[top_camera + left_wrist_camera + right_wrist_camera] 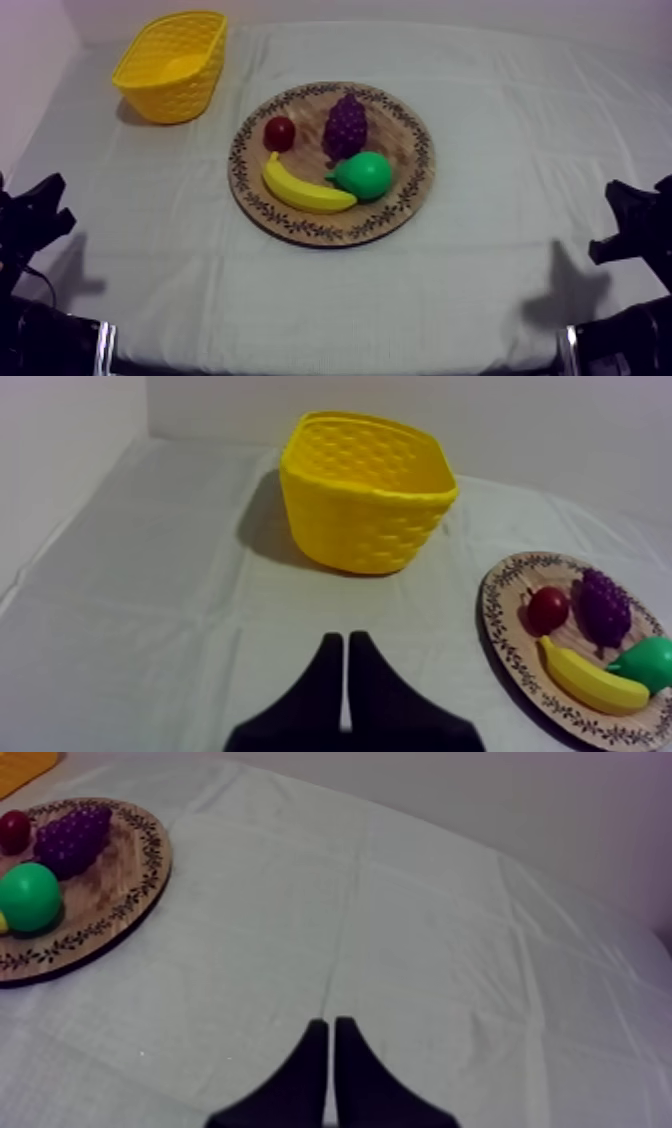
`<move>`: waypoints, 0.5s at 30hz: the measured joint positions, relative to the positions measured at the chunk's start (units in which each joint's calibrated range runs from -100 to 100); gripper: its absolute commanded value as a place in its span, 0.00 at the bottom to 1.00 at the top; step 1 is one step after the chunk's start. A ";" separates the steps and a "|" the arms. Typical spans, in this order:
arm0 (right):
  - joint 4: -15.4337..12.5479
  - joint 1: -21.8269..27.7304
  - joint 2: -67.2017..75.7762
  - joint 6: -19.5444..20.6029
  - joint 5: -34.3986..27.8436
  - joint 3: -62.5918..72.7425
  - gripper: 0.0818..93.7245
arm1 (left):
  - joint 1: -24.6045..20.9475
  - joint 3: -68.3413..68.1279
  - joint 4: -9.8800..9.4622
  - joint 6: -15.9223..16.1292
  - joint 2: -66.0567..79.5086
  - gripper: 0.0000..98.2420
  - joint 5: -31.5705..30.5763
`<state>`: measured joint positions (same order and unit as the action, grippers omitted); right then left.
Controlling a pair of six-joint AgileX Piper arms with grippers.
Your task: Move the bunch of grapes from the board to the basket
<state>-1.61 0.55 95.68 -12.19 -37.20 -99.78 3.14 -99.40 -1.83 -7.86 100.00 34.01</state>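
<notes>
**Arms parked, grapes untouched on the board**

On the table (520,150), the board (405,205) lay in the middle and the basket (170,65) stood well apart at the far left, mouth up. On the board the banana (305,190) lay nearest me. The grapes (345,127) sat at the far side, with the pear (365,175) just beside their near end and the small red fruit (279,133) near on the left. My left gripper (344,641) and right gripper (331,1024) were both closed on nothing. I judged the grapes light, stiff and knobbly, likely to slip. I would pinch across their broad middle from above, keeping the fingers clear of the pear. Nothing stood between board and basket.
</notes>
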 measured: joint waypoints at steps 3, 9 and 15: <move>0.00 0.00 0.00 0.00 0.00 0.00 0.00 | 0.00 0.00 0.00 1.73 0.00 0.00 0.00; 0.00 0.00 0.00 0.00 0.00 0.00 0.00 | 0.00 0.00 0.00 7.48 0.00 0.00 0.00; 0.00 0.00 0.00 0.00 0.00 0.00 0.00 | 0.00 0.00 0.00 9.29 0.00 0.00 0.00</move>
<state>-1.61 0.55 95.68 -12.19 -37.20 -99.78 3.14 -99.40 -1.83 1.43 100.00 34.01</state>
